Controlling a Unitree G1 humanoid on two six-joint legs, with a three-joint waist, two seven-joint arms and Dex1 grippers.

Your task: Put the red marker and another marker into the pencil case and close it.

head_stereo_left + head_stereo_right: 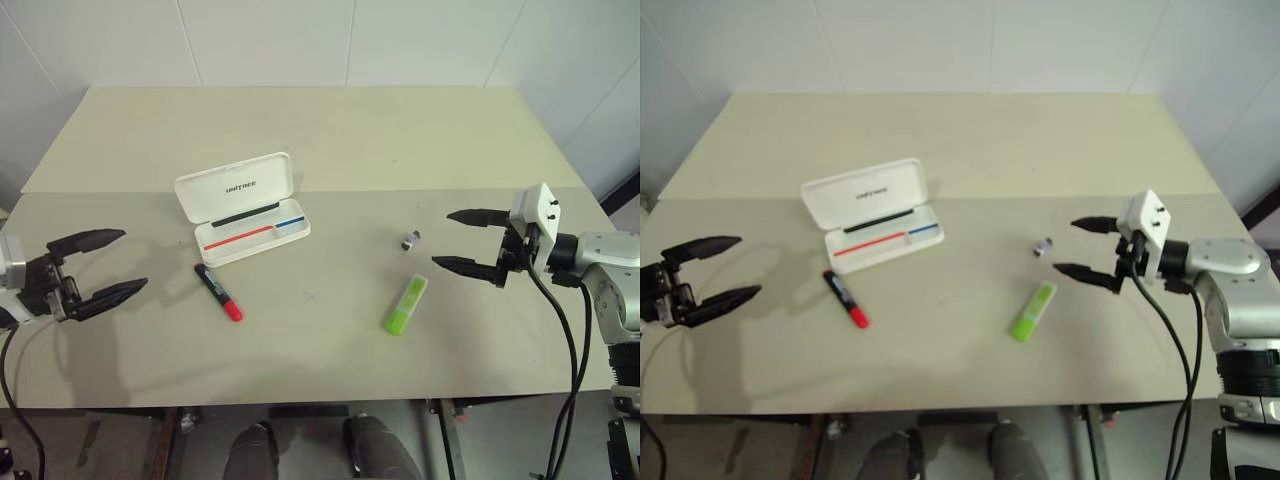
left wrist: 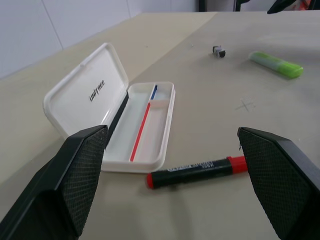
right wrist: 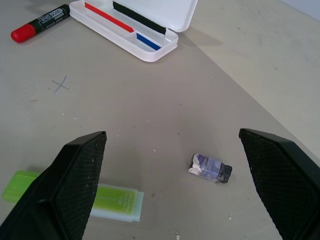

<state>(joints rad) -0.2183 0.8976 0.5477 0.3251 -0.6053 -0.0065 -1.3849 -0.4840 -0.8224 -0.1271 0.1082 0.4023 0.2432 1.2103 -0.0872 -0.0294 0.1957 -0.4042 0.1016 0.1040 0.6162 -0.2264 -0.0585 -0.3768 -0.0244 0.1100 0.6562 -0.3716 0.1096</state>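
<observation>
Pencil case [image 1: 243, 209] lies open to receive; red marker [image 1: 218, 292] at its 6 o'clock, highlighter [image 1: 405, 304] at 4 o'clock. Left gripper [image 1: 98, 268] and right gripper [image 1: 466, 240] are spread, empty.

The beige table [image 1: 330, 120] carries four items. The open pencil case [image 1: 243, 208] lies left of centre. The red marker [image 1: 219, 292] lies just beside its front edge. The green highlighter [image 1: 405, 305] and a small grey clip-like piece [image 1: 410, 240] lie right of centre, near each other.

On the table [image 1: 330, 130] there was one pencil case [image 1: 242, 207], one red marker [image 1: 219, 292], one green highlighter [image 1: 405, 304] and one small grey clip-like bit [image 1: 410, 239]
</observation>
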